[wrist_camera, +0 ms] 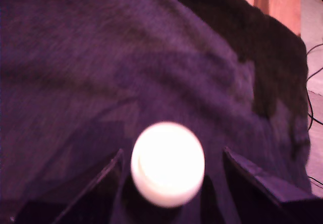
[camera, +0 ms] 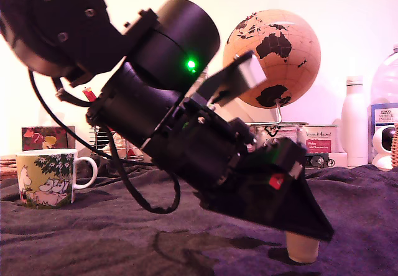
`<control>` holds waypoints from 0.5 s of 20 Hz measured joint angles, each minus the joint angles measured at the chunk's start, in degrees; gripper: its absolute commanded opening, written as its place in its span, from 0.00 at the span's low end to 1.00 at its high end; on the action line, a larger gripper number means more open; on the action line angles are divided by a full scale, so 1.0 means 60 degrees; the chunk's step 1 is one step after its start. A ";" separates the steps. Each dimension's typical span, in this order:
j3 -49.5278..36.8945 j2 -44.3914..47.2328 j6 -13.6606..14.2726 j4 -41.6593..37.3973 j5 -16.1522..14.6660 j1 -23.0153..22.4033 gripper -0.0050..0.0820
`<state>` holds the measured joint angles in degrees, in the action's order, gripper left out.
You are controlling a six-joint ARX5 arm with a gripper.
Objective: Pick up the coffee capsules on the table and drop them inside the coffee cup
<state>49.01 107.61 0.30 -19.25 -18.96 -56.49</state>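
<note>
One cream coffee capsule (camera: 303, 248) stands on the dark cloth of the table (camera: 74, 239), low at the exterior view's right. My gripper (camera: 305, 234) comes down over it from above, and the black wedge of the hand hides the capsule's top. In the wrist view the capsule (wrist_camera: 168, 163) shows as a pale round disc between my two dark fingers (wrist_camera: 98, 191), with a gap on each side; the gripper (wrist_camera: 173, 152) is open around it. The coffee cup (camera: 46, 178), printed with green foliage and white figures, stands far off at the exterior view's left, handle toward the arm.
Behind the arm stand a cork globe (camera: 273, 55), white-labelled tins (camera: 320, 142), a white bottle (camera: 354, 124) and a clear bottle (camera: 385, 96). A patterned box (camera: 46, 138) sits behind the cup. The wrist view shows the cloth's edge, wood (wrist_camera: 272, 2) and cables (wrist_camera: 312, 98).
</note>
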 measured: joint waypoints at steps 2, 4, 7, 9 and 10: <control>0.0062 0.0066 0.0018 0.0000 0.0000 -0.0040 0.71; 0.0062 0.0073 0.0051 0.0076 0.0124 -0.0066 0.68; 0.0062 0.0080 0.0127 0.0240 0.0219 -0.0066 0.56; 0.0062 0.0080 0.0131 0.0240 0.0240 -0.0066 0.49; 0.0062 0.0080 0.0131 0.0237 0.0244 -0.0066 0.45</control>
<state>49.39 108.09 1.08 -17.82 -17.50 -56.88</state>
